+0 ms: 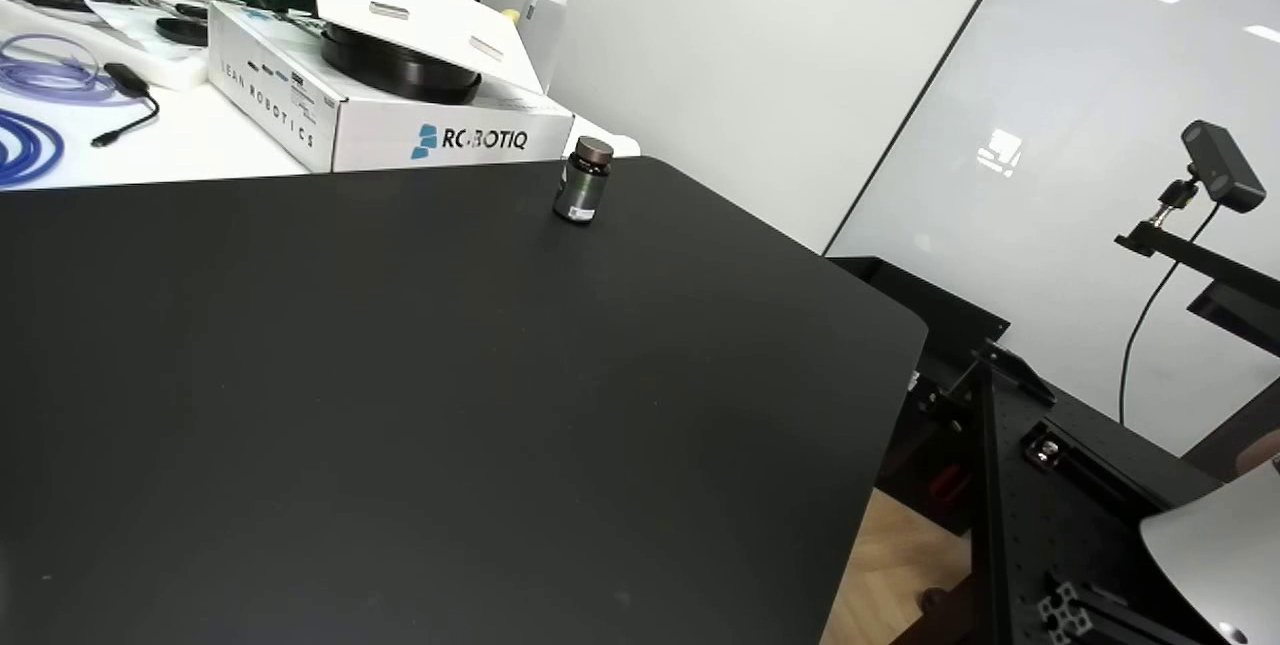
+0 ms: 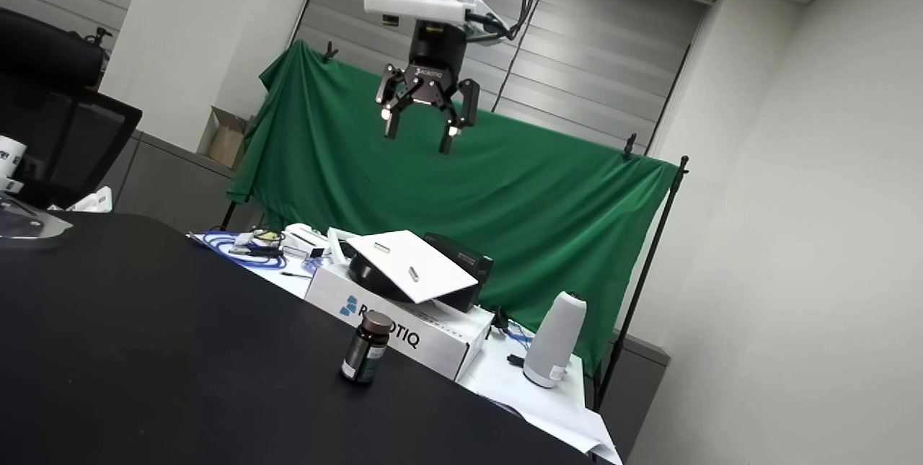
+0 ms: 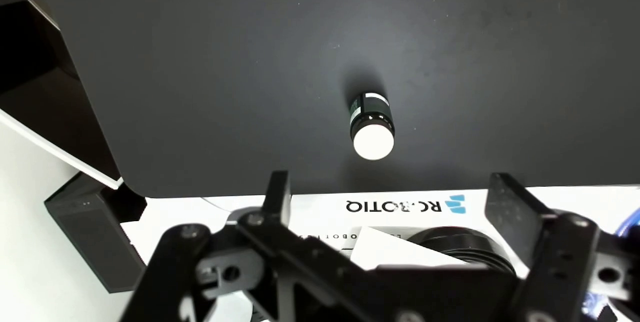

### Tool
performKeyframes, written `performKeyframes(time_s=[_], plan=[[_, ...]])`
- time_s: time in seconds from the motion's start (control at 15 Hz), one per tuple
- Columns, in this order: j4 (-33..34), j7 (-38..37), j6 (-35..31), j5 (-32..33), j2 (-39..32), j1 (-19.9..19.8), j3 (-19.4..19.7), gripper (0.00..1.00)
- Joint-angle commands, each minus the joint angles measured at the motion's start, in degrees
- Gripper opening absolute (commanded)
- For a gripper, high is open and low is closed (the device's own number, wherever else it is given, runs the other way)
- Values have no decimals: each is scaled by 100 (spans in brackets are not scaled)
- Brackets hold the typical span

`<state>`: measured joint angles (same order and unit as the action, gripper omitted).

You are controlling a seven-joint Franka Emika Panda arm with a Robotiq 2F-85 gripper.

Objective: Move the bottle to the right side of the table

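1. Item: the bottle [image 1: 582,187], a small dark cylinder with a brownish cap [image 1: 594,151]. It stands on its base on the matte black table [image 1: 450,375].
2. Attitude: upright. The long axis runs from base to cap, square to the tabletop, with the cap pointing up. In both exterior views that axis slants in the picture, its cap end further right than the base.
3. Wrist view: the bottle is seen from above at an angle. The cap, washed out to white, is lower in the picture; the base is above it.
4. Marking: pale label patches show on the body; their print is too small to read.
5. Location: near the table edge facing the white box [image 1: 455,140] lettered ROBOTIQ, and apart from that box.
6. Gripper [image 2: 418,142]: raised over the scene, well apart from the bottle. Its fingers [image 3: 515,207] are spread wide, in the released state.
7. Surroundings: a tilted white panel [image 1: 420,10] lies over a black round item [image 1: 400,70] on top of the box. A green cloth [image 2: 469,176] hangs behind.
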<state>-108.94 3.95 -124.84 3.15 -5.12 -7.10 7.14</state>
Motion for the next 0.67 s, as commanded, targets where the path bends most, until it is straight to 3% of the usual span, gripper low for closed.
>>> performKeyframes(time_s=[0.0, 0.13, 0.6], plan=[[17, 7, 20, -2, -1, -10, -7, 100], [18, 10, 22, -2, -1, -10, -7, 100], [570, -199, -1043, 146, -1405, -12, 2, 100]])
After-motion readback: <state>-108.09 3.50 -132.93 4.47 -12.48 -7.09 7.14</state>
